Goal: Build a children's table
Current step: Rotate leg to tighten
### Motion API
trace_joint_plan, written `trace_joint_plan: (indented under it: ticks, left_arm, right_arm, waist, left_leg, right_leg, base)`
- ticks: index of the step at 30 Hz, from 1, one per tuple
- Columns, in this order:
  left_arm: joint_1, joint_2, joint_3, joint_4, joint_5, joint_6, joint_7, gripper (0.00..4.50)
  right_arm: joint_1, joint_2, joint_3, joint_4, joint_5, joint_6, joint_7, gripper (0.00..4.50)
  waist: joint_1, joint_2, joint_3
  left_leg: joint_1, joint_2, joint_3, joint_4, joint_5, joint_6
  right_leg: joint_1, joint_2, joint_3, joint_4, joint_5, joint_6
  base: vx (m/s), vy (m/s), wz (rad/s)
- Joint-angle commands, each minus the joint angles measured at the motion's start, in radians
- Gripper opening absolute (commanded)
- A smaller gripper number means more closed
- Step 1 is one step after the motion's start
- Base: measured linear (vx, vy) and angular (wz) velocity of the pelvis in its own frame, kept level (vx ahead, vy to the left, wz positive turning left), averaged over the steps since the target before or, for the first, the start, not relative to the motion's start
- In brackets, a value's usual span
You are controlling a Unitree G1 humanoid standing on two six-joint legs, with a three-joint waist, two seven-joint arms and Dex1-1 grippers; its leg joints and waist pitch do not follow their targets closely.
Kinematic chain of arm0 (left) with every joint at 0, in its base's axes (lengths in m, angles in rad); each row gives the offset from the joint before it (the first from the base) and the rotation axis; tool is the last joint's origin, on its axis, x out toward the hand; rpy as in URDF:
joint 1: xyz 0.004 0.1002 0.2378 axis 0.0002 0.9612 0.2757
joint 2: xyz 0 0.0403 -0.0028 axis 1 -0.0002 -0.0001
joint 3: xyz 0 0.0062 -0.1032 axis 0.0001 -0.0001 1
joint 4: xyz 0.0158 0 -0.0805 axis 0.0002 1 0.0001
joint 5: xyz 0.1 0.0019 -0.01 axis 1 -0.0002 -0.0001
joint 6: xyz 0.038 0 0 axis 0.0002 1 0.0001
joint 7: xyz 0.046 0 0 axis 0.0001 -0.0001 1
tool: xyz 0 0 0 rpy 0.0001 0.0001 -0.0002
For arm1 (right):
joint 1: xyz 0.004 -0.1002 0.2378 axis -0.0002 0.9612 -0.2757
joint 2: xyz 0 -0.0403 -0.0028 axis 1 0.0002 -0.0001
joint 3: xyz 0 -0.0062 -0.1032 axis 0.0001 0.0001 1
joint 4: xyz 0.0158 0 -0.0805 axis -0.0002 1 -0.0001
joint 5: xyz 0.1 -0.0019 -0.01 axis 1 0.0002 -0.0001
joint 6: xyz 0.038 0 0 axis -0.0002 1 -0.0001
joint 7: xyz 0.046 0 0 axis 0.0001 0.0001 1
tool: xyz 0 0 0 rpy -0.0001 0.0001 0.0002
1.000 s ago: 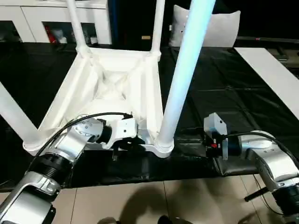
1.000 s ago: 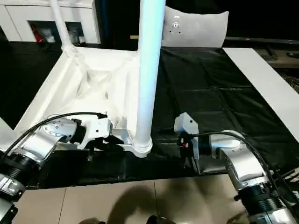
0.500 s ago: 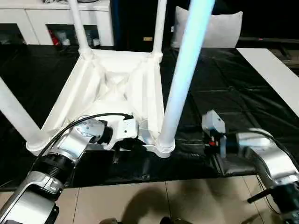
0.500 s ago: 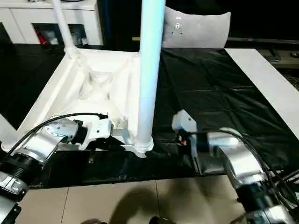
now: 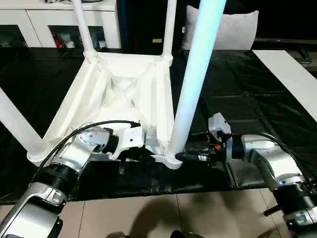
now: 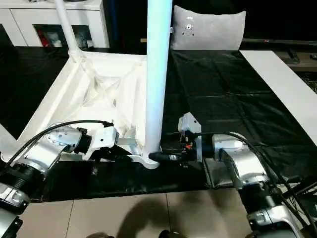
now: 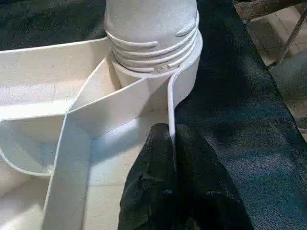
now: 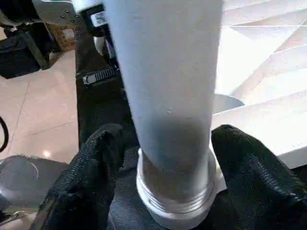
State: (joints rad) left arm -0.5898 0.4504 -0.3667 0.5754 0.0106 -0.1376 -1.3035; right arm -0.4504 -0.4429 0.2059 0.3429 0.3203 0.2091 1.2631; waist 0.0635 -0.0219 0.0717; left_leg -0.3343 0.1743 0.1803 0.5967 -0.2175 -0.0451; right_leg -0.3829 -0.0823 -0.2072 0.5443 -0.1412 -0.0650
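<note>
Black sheeting carries your upturned table (image 5: pixel 124 94), whose rim your left gripper (image 7: pixel 170 139) pinches steady while your right gripper (image 8: pixel 165 163) closes around the near leg (image 5: pixel 190 89), probably to twist it home.

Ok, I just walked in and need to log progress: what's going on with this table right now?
The robot is assembling the children's table, which lies upside down on a black sheet with all four legs standing in its corner sockets. The left tool is shut on the tabletop's rim beside the nearest corner socket, steadying it. The right tool is open, with one finger on each side of the near leg just above its socket, not yet closed on it.
</note>
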Motion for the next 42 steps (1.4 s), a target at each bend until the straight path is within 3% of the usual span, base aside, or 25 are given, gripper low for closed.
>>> trace_joint_plan:
  ticks: [1,9,14,18,20,24,26,32,34,36,42]
  left_arm:
    - [0.011,-0.02,0.017,0.007,-0.042,-0.03,-0.02,0.0]
    - [0.012,-0.014,0.017,0.007,-0.044,-0.022,-0.041,0.0]
    - [0.003,-0.026,0.03,0.011,-0.054,-0.001,-0.033,0.0]
    - [-0.009,-0.067,0.05,-0.003,-0.037,0.095,0.082,0.0]
    - [-0.011,-0.096,0.055,-0.023,-0.019,0.151,0.148,0.0]
    - [-0.023,-0.165,0.065,-0.052,0.002,0.25,0.262,0.0]
    - [-0.045,-0.245,0.081,-0.052,0.013,0.327,0.377,0.0]
    - [-0.104,-0.406,0.11,0.029,0.052,0.362,0.639,0.0]
    - [-0.113,-0.427,0.109,0.048,0.068,0.357,0.676,0.0]
    - [-0.112,-0.428,0.096,0.043,0.094,0.363,0.684,0.0]
    - [-0.093,-0.38,0.06,0.028,0.129,0.36,0.638,0.0]
  right_arm:
    - [-0.024,0.002,-0.001,0.022,0.0,-0.008,0.03,2.91]
    - [-0.054,0.023,0.004,0.086,-0.014,-0.034,0.036,2.17]
    - [-0.06,0.034,0.007,0.099,-0.013,-0.036,0.052,1.93]
    - [-0.029,0.043,-0.011,0.034,0.014,0.03,0.01,1.91]
    - [-0.008,0.058,-0.021,-0.012,-0.015,0.059,-0.092,1.91]
    - [0.008,0.127,-0.055,-0.041,-0.075,0.127,-0.332,1.91]
    - [0.027,0.195,-0.075,-0.07,-0.112,0.186,-0.501,1.89]
    - [0.014,0.359,-0.128,-0.053,-0.186,0.211,-0.849,1.89]
    - [0.013,0.386,-0.127,-0.055,-0.173,0.198,-0.846,1.89]
    - [0.024,0.392,-0.127,-0.083,-0.17,0.175,-0.839,2.44]
    - [0.061,0.347,-0.169,-0.136,-0.141,0.126,-0.782,3.07]
  waist:
    - [0.006,-0.005,-0.074]
    - [0.005,-0.002,-0.07]
    - [0.003,0.003,-0.064]
    - [0.002,0.0,-0.061]
    - [0.001,0.003,-0.059]
    - [-0.01,0.005,-0.054]
    - [-0.028,0.003,-0.055]
    - [-0.035,0.006,-0.062]
    - [-0.031,0.009,-0.065]
    - [-0.03,0.012,-0.065]
    - [-0.021,0.016,-0.067]
  left_leg:
    - [-0.004,0.081,-0.034,-0.065,-0.131,0.061]
    - [-0.003,0.083,-0.033,-0.067,-0.131,0.062]
    - [-0.002,0.082,-0.034,-0.068,-0.15,0.058]
    - [-0.002,0.079,-0.034,-0.068,-0.149,0.06]
    - [0.004,0.08,-0.034,-0.069,-0.154,0.055]
    - [0.001,0.07,-0.035,-0.067,-0.166,0.036]
    - [-0.001,0.067,-0.039,-0.066,-0.172,0.027]
    - [-0.008,0.061,-0.038,-0.064,-0.135,0.053]
    - [-0.007,0.067,-0.038,-0.066,-0.112,0.072]
    - [-0.009,0.072,-0.039,-0.067,-0.103,0.087]
    - [-0.011,0.077,-0.037,-0.066,-0.085,0.108]
  right_leg:
    - [0.061,-0.112,0.09,-0.071,-0.417,-0.021]
    - [0.057,-0.111,0.093,-0.069,-0.401,-0.034]
    - [0.057,-0.111,0.092,-0.073,-0.419,-0.033]
    - [0.057,-0.109,0.091,-0.076,-0.439,-0.024]
    - [0.052,-0.107,0.09,-0.083,-0.46,-0.013]
    - [0.053,-0.104,0.078,-0.097,-0.512,0.015]
    - [0.054,-0.104,0.074,-0.102,-0.52,0.035]
    - [0.056,-0.102,0.074,-0.101,-0.472,0.046]
    - [0.055,-0.104,0.079,-0.092,-0.411,0.025]
    - [0.055,-0.106,0.084,-0.084,-0.371,0.005]
    - [0.058,-0.112,0.09,-0.074,-0.321,-0.027]
  base:
    - [0.0,0.0,0.0]
    - [0.0,0.0,0.0]
    - [0.0,0.0,0.0]
    - [0.0,0.0,0.0]
    - [0.0,0.0,0.0]
    - [0.0,0.0,0.0]
    - [0.0,0.0,0.0]
    - [0.0,0.0,0.0]
    - [0.0,0.0,0.0]
    - [0.0,0.0,0.0]
    - [0.0,0.0,0.0]
